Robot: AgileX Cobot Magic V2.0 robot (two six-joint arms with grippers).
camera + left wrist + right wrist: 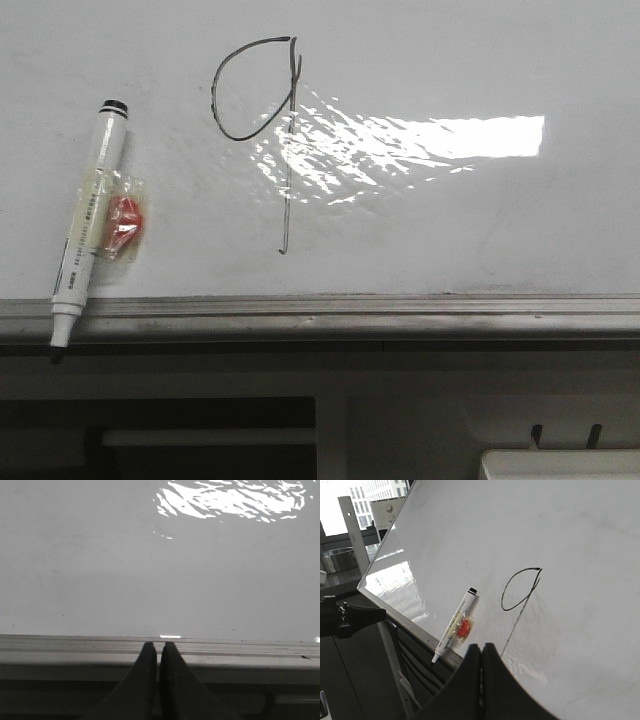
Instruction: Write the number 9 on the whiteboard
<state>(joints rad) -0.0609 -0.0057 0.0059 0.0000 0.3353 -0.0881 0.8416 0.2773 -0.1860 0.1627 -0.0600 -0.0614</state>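
Note:
The whiteboard [480, 220] fills the front view, with a glare patch and a grey edge rail [350, 315] along its near side. A black number 9 [285, 190] is drawn on it, an oval loop with a long tail; it also shows in the right wrist view [520, 590]. A white marker [88, 225] with tape and a red piece on it lies on the board left of the 9, its tip over the rail, also seen in the right wrist view [454, 625]. My left gripper [160, 647] is shut and empty over the rail. My right gripper [481, 650] is shut and empty above the board.
Below the rail are dark frame parts and a white box corner [560, 465] at the lower right. In the right wrist view a metal post [352, 530], a metal bowl [337, 560] and a dark arm piece [350, 620] stand beyond the board's edge.

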